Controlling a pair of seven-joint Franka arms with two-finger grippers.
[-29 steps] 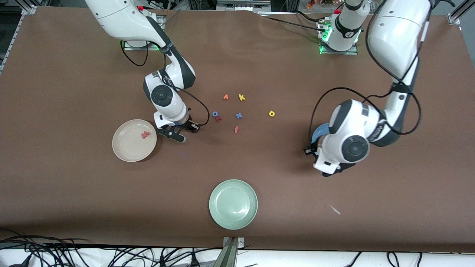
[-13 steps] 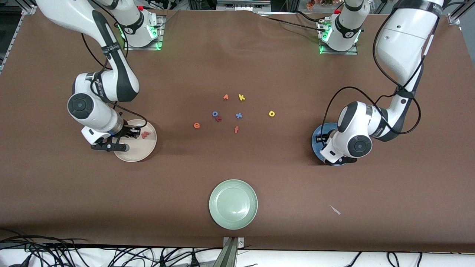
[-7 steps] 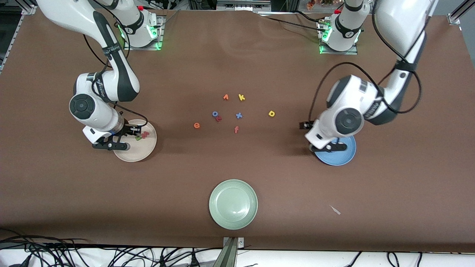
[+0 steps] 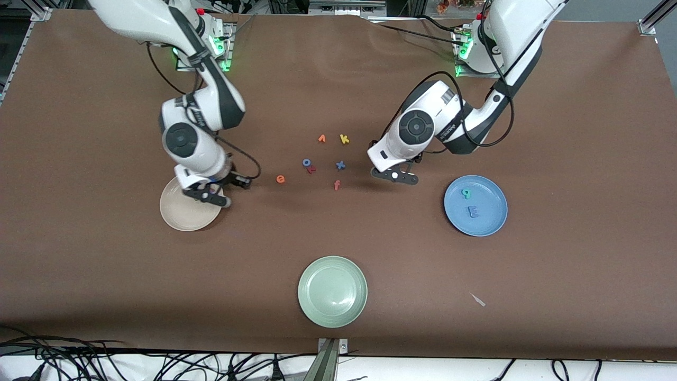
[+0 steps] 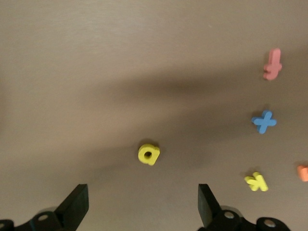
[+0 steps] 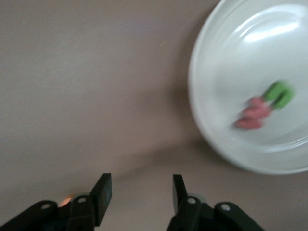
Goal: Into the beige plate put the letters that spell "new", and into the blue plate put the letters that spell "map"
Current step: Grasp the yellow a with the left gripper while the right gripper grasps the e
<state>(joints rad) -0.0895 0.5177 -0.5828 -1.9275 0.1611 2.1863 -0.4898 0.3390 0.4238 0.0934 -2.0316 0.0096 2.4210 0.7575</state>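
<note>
The yellow a (image 5: 148,154) and the orange e (image 4: 280,179) are two of the letters not yet in a plate. Both are small foam pieces, so I judge them very light, soft and a little springy, not fragile. They lie flat, so the fingertips must come down to the cloth and pinch across the narrow sides, gently, or the foam may squash or flip away. The a lies in the middle zone of the tabletop, well apart from every edge, and the left gripper (image 5: 142,211) hangs just above it with its fingers spread wide and empty; the letter sits a bit ahead of the gap between them. The e lies between the loose letters and the beige plate (image 4: 182,222). The right gripper (image 6: 140,192) is over that plate's rim on the side toward the e, its fingers partly apart and holding nothing. In the beige plate lie the green n (image 6: 279,94) and the pinkish-red w (image 6: 252,115), touching. The blue plate (image 4: 489,225), toward the left arm's end of the tabletop, holds the teal p (image 4: 466,193) and the blue m (image 4: 474,212).
</note>
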